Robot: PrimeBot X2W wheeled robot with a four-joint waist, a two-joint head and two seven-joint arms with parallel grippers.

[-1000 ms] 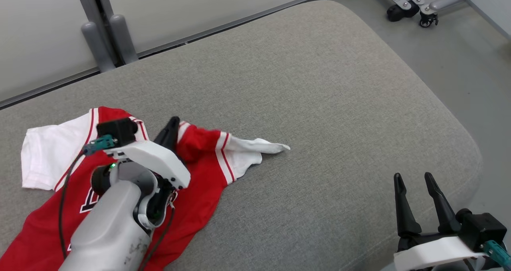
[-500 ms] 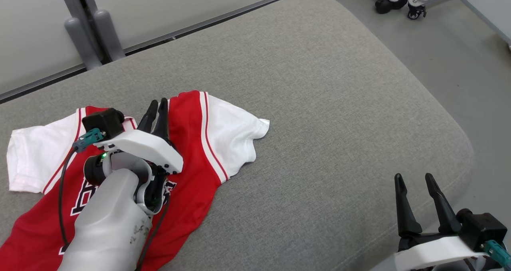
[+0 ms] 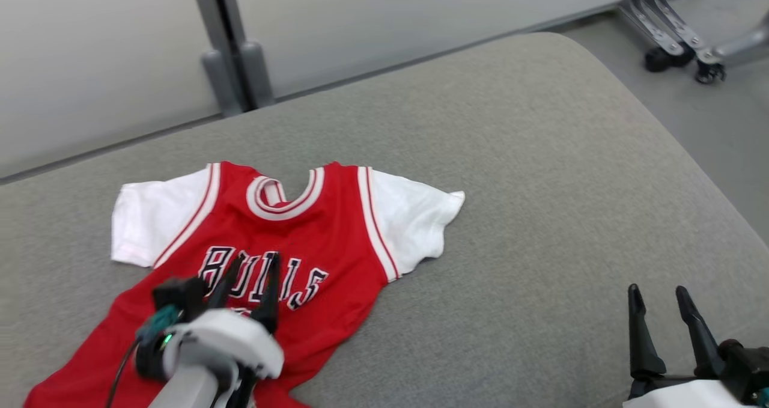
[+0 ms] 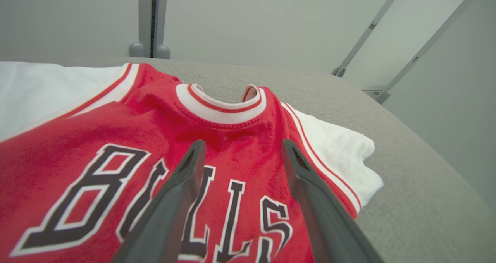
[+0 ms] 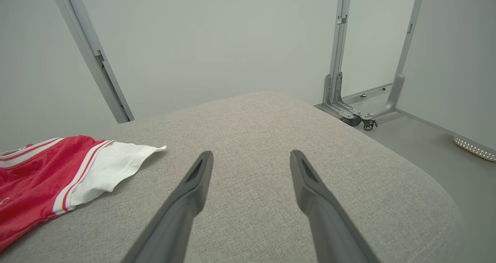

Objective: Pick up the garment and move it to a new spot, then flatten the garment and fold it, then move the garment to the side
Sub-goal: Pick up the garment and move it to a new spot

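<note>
Left claw (image 3: 253, 261) wide open, empty, over jersey (image 3: 336, 240) lettering (image 3: 302, 285); collar (image 3: 287, 202) beyond its tips. Right claw (image 3: 657, 289) open, empty, jersey well to its left. I judge: mostly flattened; fold, side-move remain.

Lab test cell: bare partition panels (image 3: 390, 23), castered metal frame (image 5: 336, 92).

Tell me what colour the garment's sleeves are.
White sleeves on the red garment; clearest in the head view.
</note>
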